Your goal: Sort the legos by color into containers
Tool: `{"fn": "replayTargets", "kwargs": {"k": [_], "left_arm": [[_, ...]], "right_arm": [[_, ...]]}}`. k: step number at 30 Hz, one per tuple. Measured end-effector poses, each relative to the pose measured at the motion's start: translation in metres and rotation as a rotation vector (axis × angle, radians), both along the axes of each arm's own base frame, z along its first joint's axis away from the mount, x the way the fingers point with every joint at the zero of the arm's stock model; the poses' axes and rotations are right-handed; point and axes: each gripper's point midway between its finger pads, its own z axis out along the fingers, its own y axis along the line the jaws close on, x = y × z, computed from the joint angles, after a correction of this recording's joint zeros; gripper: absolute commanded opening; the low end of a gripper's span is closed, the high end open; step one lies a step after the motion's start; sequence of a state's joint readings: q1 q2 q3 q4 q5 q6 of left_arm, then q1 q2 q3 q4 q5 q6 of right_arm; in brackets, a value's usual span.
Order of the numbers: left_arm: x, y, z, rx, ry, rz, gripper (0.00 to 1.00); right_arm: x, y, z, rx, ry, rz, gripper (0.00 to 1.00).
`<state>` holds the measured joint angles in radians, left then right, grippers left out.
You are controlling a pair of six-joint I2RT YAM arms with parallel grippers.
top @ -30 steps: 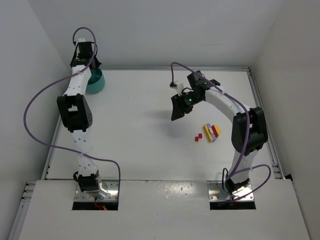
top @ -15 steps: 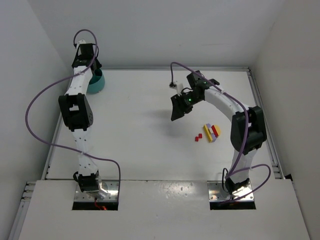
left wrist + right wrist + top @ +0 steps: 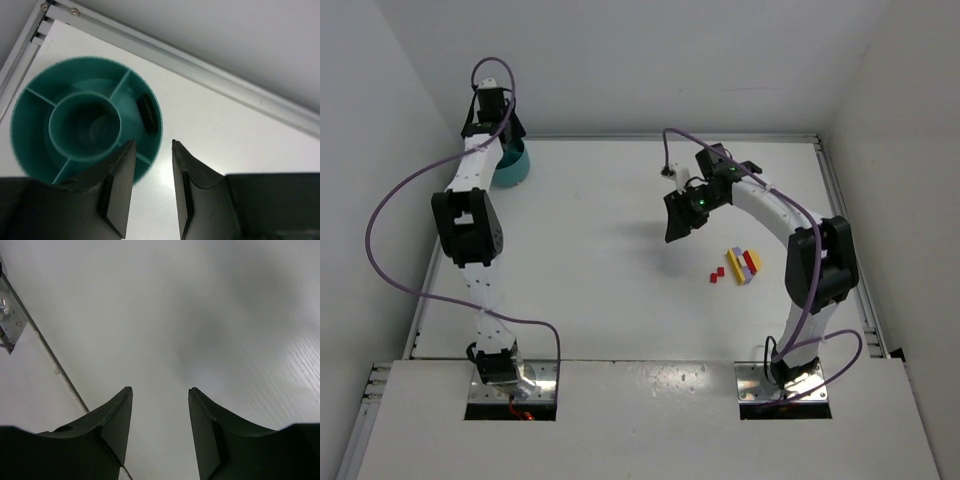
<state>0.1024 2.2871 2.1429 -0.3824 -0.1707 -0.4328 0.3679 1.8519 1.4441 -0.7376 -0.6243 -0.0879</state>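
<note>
Currently, the left gripper (image 3: pixel 152 145) is seen with its jaws a narrow gap apart, and nothing is held between them. It is positioned over the rim of the teal bowl (image 3: pixel 22 115), which is set in the far left corner just beside the edge rail (image 3: pixel 200 65). One dark piece (image 3: pixel 146 113) is seen in an outer compartment. Bare table (image 3: pixel 225 315) is left across the middle. The right gripper (image 3: pixel 160 390) is held above it, jaws apart and empty. The legos (image 3: pixel 745 263) are clustered near it, rightward and closer to the bases, untouched.
</note>
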Motion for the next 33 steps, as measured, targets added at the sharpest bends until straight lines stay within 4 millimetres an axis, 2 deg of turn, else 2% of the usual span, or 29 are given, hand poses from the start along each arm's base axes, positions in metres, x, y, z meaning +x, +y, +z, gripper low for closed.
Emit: {"fn": "replayTargets", "kwargs": {"k": [2, 3, 4, 5, 6, 8, 10, 13, 15, 18, 21, 26, 33], "left_arm": [[-0.017, -0.011, 0.009, 0.031, 0.014, -0.078, 0.44], [-0.027, -0.019, 0.017, 0.054, 0.011, -0.126, 0.49], [-0.040, -0.029, 0.026, 0.078, 0.012, -0.176, 0.58], [-0.052, -0.040, 0.037, 0.104, 0.006, -0.226, 0.61], [-0.064, -0.053, 0.051, 0.122, -0.019, -0.279, 0.71], [-0.095, -0.078, 0.079, 0.158, -0.065, -0.384, 0.81], [-0.126, -0.103, 0.103, 0.177, -0.129, -0.493, 0.86], [-0.172, -0.120, 0.128, 0.201, -0.204, -0.601, 0.89], [-0.201, -0.127, 0.129, 0.212, -0.225, -0.654, 0.89], [-0.229, -0.137, 0.117, 0.208, -0.217, -0.718, 0.89], [-0.249, -0.150, 0.095, 0.185, -0.177, -0.789, 0.89], [-0.271, -0.171, 0.070, 0.145, -0.119, -0.885, 0.89], [-0.285, -0.189, 0.057, 0.115, -0.094, -0.956, 0.89]], "right_arm": [[-0.004, -0.007, 0.000, -0.016, -0.007, -0.019, 0.57], [-0.007, -0.011, 0.001, -0.025, -0.014, -0.031, 0.70], [-0.008, -0.016, 0.003, -0.037, -0.026, -0.048, 0.75], [-0.009, -0.022, 0.004, -0.051, -0.042, -0.069, 0.79], [-0.009, -0.029, 0.007, -0.064, -0.057, -0.091, 0.83], [-0.008, -0.042, 0.010, -0.093, -0.093, -0.132, 0.83], [-0.008, -0.055, 0.010, -0.133, -0.122, -0.166, 0.83], [-0.016, -0.077, -0.007, -0.205, -0.116, -0.200, 0.78], [-0.031, -0.094, -0.029, -0.266, -0.075, -0.212, 0.77], [-0.053, -0.117, -0.057, -0.346, -0.006, -0.226, 0.76], [-0.062, -0.135, -0.070, -0.400, 0.020, -0.240, 0.74], [-0.053, -0.159, -0.069, -0.433, -0.019, -0.269, 0.69], [-0.043, -0.186, -0.052, -0.464, -0.110, -0.289, 0.71]]}}
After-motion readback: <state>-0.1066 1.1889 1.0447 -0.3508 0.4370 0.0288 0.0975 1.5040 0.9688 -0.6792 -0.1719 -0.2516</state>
